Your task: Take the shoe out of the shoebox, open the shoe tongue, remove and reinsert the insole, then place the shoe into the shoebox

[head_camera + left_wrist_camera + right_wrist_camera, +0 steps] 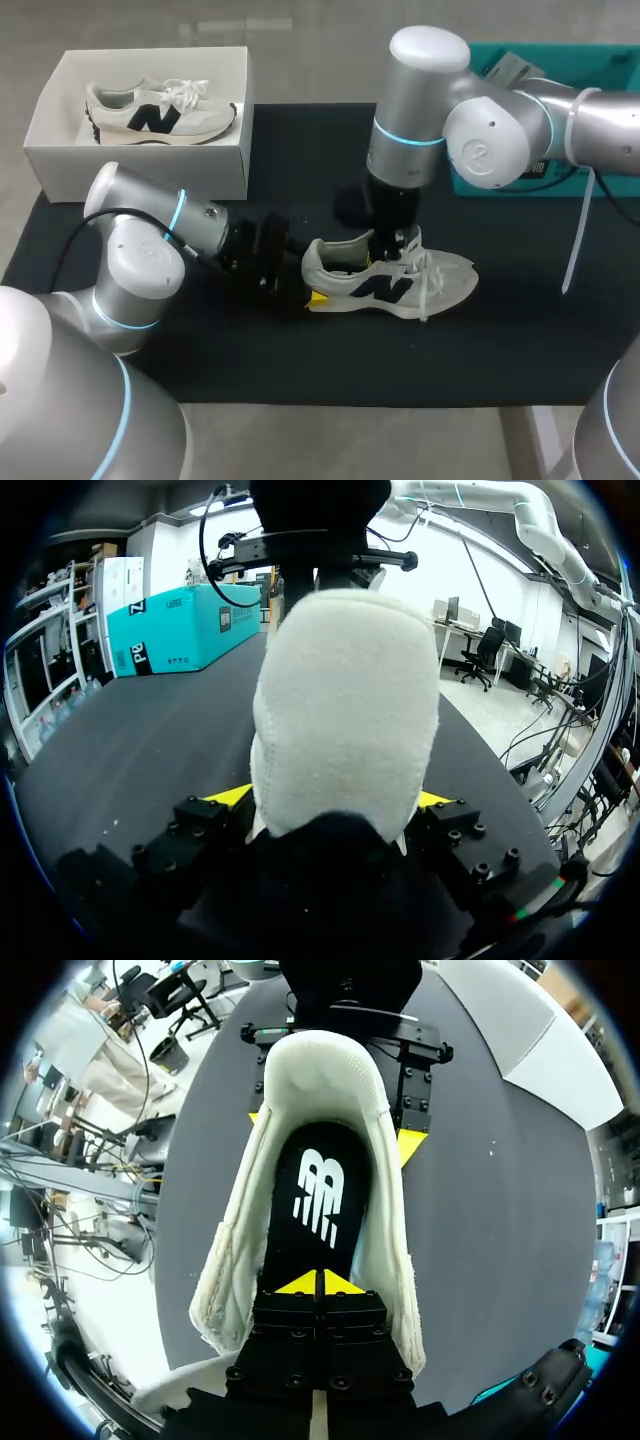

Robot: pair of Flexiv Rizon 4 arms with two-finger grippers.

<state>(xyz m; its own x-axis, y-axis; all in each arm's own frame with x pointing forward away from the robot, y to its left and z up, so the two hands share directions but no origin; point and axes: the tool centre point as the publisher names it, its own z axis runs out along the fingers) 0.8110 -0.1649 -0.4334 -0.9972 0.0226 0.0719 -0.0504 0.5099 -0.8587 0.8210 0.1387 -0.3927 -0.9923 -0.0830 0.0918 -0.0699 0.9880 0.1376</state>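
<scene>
While left gripper [335,802] clamps heel of shoe [400,280] on black mat [300,150] (near centre, right of shoebox [60,160]), right gripper [322,1282] sits inside shoe mouth, tips closed together on insole [315,1190]. Step in hand: insole work, removal or reinsertion unclear. Next move needs firm heel hold and slow motion along insole.

The right gripper [320,1282] fills the mouth of the white-and-black fabric sneaker [440,280], and the left gripper [330,798] blocks its heel. Bare black mat [330,360] lies free along the sneaker's near side. The white cardboard shoebox [140,165] and teal box [590,55] stand well apart.
</scene>
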